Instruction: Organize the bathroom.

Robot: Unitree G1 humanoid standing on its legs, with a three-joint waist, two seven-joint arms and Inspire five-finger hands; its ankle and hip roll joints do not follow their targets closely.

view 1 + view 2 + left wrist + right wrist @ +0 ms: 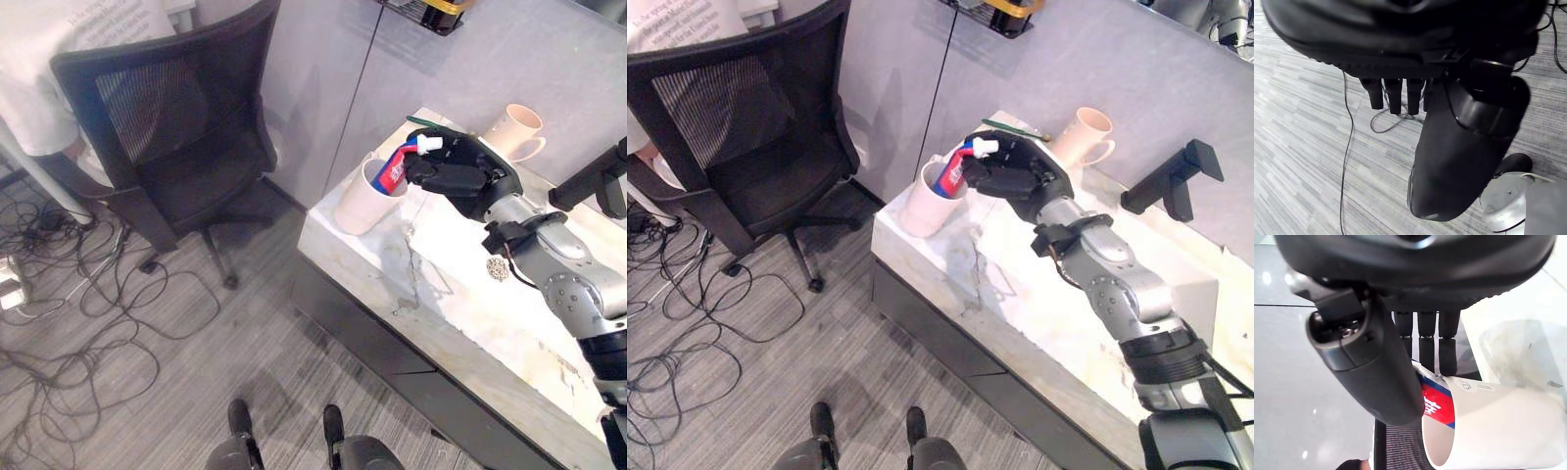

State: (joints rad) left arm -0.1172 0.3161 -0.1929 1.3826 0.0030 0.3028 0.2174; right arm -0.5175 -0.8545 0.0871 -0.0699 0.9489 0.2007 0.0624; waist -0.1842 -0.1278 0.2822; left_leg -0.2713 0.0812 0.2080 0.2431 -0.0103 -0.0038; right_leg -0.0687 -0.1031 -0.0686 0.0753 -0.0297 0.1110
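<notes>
Toothpaste tube (395,168), red, blue and white with a white cap, is sitting in our right hand (460,168), with our fingers (1426,339) and thumb curling round it. We are holding its lower end inside the mouth of a cream cup (363,199) that is standing at the counter's (460,313) corner nearest the office chair, while the capped end is sticking out towards the wall. In the right wrist view the tube's red and blue body is resting against the cup's inner rim, just beside our fingertips.

We are keeping our left hand (1400,93) down over the grey floor (1308,147), its fingers hanging straight and relaxed, gripping nothing.

Around the cup, the marble-patterned counter is carrying a second cream mug (516,130) with a handle, standing upright at the back edge by the wall, behind our right hand. A thin green stick-like item (423,121), too small for us to identify, is lying at the back edge between the two cups. A black faucet (1172,178) is jutting out over the counter further along the back edge. A black mesh office chair (176,127) is standing on the floor near the counter's corner, with loose cables (69,323) sprawling over the floor beside it. A dark wall rack (431,12) is hanging above the counter.
</notes>
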